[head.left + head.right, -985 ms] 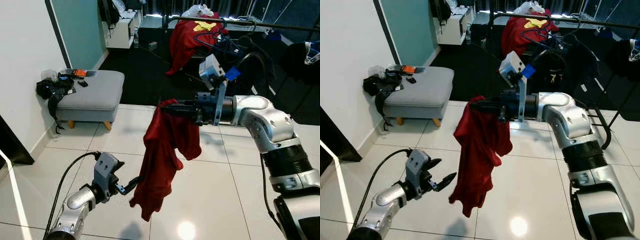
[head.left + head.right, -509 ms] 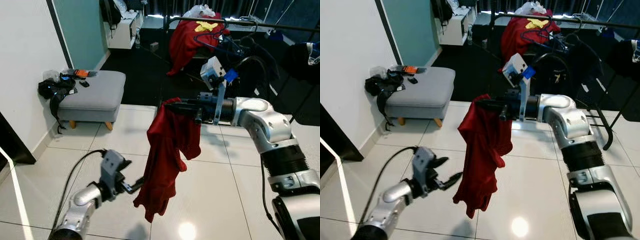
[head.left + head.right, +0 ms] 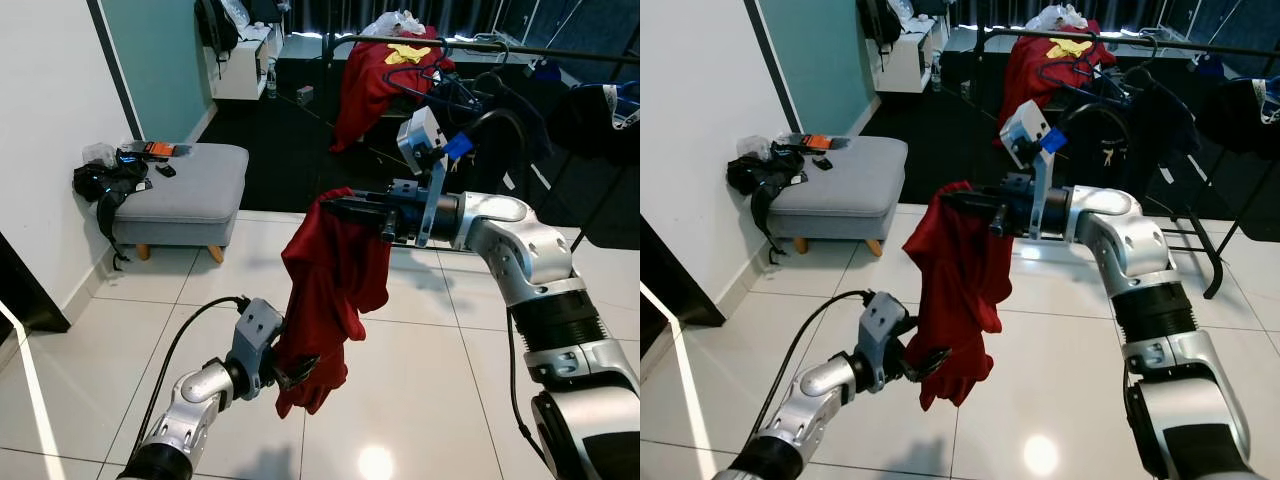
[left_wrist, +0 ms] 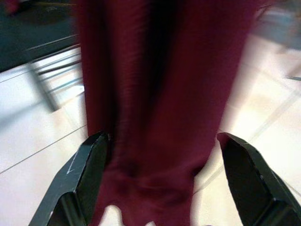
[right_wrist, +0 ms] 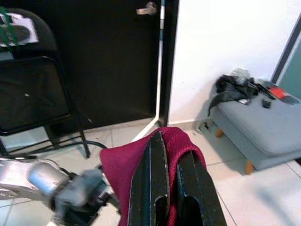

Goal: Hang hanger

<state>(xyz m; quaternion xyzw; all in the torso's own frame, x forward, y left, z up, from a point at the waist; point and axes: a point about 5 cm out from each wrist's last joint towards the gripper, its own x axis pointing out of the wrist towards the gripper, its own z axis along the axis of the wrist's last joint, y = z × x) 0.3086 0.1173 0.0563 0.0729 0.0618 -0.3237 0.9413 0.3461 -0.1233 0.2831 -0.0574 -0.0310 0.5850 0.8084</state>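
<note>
We have the red shirt point(image 3: 335, 280) draped over our right gripper point(image 3: 350, 208), whose two fingers lie pressed nearly together under the fold at the top of the cloth, so the garment hangs from them well above the tiled floor point(image 3: 430, 360). Our left gripper point(image 3: 290, 372) sits at about seven o'clock from the right one, its fingers spread wide on either side of the shirt's lower hem but not yet closed on it. No hanger can be made out in the shirt; the only ones we can see are on the clothes rail point(image 3: 440, 42) at twelve o'clock, well apart from us. We judge this the gathering step: next the left fingers should pinch the hem to steady the cloth, then we must carry it to the rail. The left wrist view adds what the head views cannot: both finger pads point(image 4: 87, 169) flank the cloth with fabric between them. The right wrist view shows the fold riding over the close-set fingers point(image 5: 155, 183), with the grey footstool point(image 5: 263, 127) at about three o'clock.
</note>
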